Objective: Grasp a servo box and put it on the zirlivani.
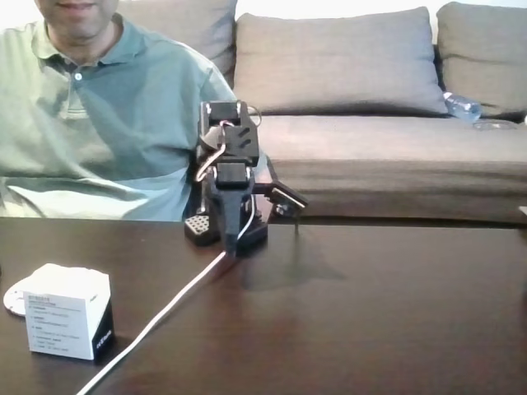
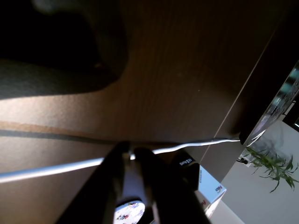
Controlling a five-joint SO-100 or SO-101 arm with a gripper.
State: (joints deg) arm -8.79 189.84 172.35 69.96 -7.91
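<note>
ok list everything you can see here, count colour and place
box: 1, white with a black side, front left of the table in the fixed view, partly over the disc
disc: 1, white, flat on the table at the left edge, mostly hidden behind the box
cable: 1, white, running from the arm's base to the front edge
table: 1, dark brown wood
sofa: 1, grey, behind the table
bottle: 1, clear, lying on the sofa at right
plant: 1, green, right of the wrist view
person: 1, green shirt, seated behind the table at left
arm: 1, black, folded at the table's back
gripper: 1, dark, near the cable

black arm (image 1: 230,177), white cable (image 1: 165,311)
</note>
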